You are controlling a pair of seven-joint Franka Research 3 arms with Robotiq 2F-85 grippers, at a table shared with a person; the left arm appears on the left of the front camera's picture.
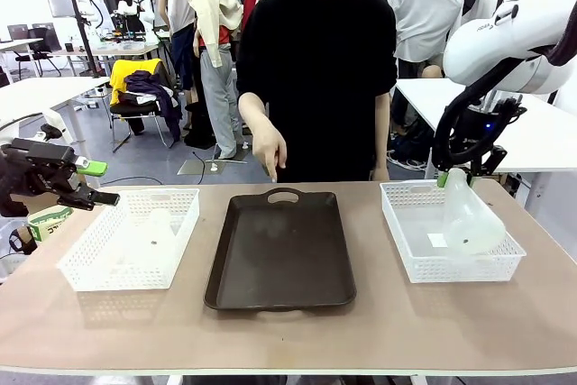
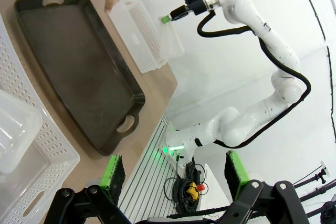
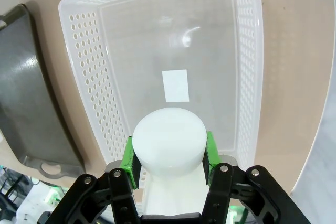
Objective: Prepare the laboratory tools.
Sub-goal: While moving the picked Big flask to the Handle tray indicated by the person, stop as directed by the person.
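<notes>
Front on: lifting out a flask [image 1: 471, 223], by the look of it, tilted over the right basket [image 1: 406, 268], neck clenched in the right gripper [image 1: 448, 178], with the left gripper [image 1: 97, 182] spread empty beside the left basket [image 1: 90, 272], second flask [image 1: 158, 227] lying inside. Left wrist: gaping wide, nothing between the pads [image 2: 113, 174]. Right wrist: squeezing that flask above the basket; next, likely swinging left and setting down upright on the tray [image 1: 279, 259].

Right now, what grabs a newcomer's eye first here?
The right end effector grips a frosted flask by the neck, tilted over the right basket. Next, the person's hand pointing down toward the dark tray, mid-table. The left end effector hangs open beside the left basket.
</notes>
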